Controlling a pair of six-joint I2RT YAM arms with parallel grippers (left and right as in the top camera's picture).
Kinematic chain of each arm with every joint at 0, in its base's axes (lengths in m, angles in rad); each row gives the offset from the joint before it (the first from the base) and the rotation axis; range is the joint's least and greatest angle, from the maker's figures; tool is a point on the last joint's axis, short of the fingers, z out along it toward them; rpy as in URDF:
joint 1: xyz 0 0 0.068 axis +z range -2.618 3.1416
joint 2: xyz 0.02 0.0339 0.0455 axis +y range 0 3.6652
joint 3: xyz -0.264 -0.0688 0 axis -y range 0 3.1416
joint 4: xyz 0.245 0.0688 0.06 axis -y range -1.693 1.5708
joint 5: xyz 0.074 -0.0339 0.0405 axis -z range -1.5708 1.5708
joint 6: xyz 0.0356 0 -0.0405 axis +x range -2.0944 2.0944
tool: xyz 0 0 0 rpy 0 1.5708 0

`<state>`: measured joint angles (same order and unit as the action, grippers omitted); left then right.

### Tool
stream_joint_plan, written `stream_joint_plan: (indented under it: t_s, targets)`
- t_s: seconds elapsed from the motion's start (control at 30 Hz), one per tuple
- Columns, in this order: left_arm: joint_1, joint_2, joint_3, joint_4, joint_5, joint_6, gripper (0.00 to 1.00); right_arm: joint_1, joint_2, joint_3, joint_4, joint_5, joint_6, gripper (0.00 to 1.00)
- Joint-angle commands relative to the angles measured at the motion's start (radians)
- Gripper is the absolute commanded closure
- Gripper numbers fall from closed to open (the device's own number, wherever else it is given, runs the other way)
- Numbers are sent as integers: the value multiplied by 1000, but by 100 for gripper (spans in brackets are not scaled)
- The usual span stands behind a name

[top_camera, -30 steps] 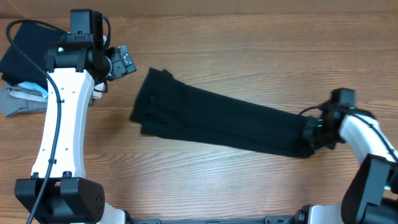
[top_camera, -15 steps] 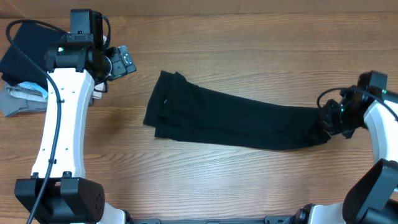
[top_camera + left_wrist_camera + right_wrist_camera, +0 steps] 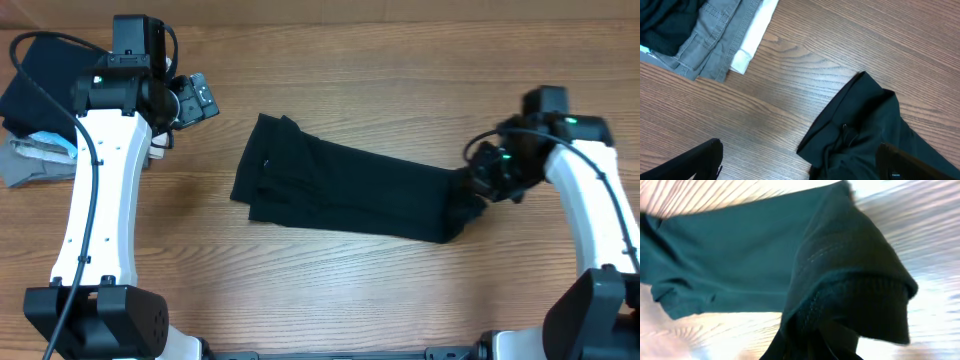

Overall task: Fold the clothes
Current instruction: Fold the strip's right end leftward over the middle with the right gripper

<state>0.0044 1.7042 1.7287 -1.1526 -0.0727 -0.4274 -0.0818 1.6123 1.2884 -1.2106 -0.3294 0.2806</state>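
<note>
Your brown wooden table (image 3: 400, 60) has the long, soft black trousers (image 3: 340, 190) lying across its middle, right end lifted. Folded grey garments (image 3: 25, 155) sit by the far-left corner. Your right gripper (image 3: 484, 176) is clamped on the trousers' end. Your left gripper (image 3: 196, 100) is spread wide and empty.

Black trousers (image 3: 350, 190): one pair
Robot arms: two, left arm (image 3: 100, 190) and right arm (image 3: 585, 215)
Pile of folded garments (image 3: 25, 160): one
Wooden table (image 3: 400, 290): one
</note>
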Motion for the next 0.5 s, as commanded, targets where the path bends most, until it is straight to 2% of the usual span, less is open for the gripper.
stream_joint_plan:
  t_s: [0.0, 0.2, 0.47]
  targets:
    - [4, 9, 8, 1, -16, -14, 0, 111, 1, 27, 42, -16, 92, 96]
    - [3, 9, 8, 1, -16, -14, 0, 238, 15, 27, 113, -13, 152, 96]
    - [4, 9, 8, 1, -16, -14, 0, 336, 94, 27, 203, -12, 186, 96]
